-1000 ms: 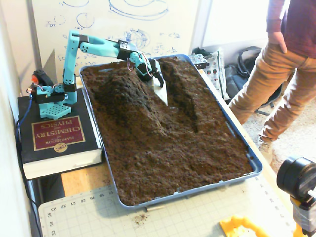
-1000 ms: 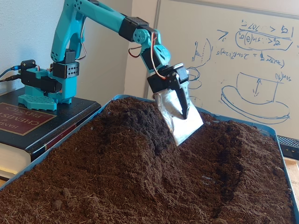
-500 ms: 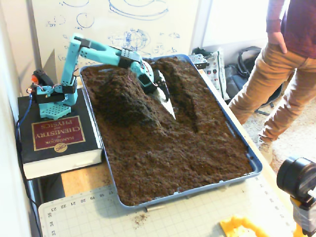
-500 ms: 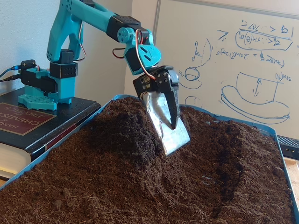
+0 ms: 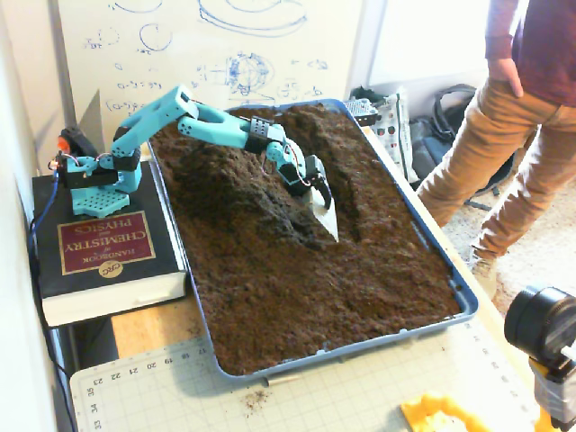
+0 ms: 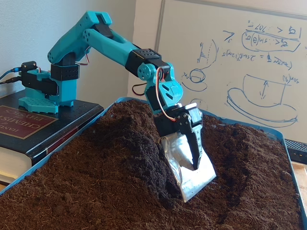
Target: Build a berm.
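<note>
**Blade in the groove, berm on the arm's base side**

My teal two-finger gripper [image 6: 194,163] has its fingers clamped on a flat silvery metal scoop blade [image 6: 191,173], one dark finger lying down the blade's face, so it is closed on the tool. In a fixed view from above [image 5: 322,200] the blade points down and away from the arm, its lower edge at the soil in the sunken groove.

The thing I am shaping, the long raised ridge of dark brown crumbly soil [image 5: 229,184], lies just beside the blade on the side toward the arm's base: to the left of the blade in both fixed views [image 6: 129,143]. The blade's back is close against the ridge's slope, and I cannot tell whether it touches. The ridge's long axis runs from the far rim of the blue plastic tray [image 5: 463,301] toward the near end, roughly in line with the groove, so the blade sits alongside it, not across it.

On the blade's other side is a lower hump of the same soil [image 5: 355,171], then the tray's wall. I judge that any soil I want on the ridge must be pulled from the groove toward the base side and up the slope; pushing the other way would feed the hump.

The teal arm [image 6: 110,45] stands on a thick black chemistry handbook [image 5: 94,247] beside the tray.
</note>
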Action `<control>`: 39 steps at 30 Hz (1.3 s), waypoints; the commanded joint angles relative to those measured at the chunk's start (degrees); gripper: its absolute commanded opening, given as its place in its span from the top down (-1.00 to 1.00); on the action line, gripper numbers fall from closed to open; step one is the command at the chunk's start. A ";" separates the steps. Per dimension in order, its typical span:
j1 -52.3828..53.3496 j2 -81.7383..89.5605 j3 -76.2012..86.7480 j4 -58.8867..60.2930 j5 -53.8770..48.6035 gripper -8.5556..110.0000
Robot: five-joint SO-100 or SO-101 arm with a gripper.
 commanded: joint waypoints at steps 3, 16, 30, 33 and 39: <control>0.35 -1.32 -9.84 -0.88 -0.53 0.85; 0.09 -16.96 -22.85 -0.88 -1.23 0.85; 0.97 -1.14 9.49 -0.79 -14.24 0.85; 1.05 3.78 16.35 -0.79 -13.89 0.85; 1.93 10.02 26.02 -0.79 -14.24 0.85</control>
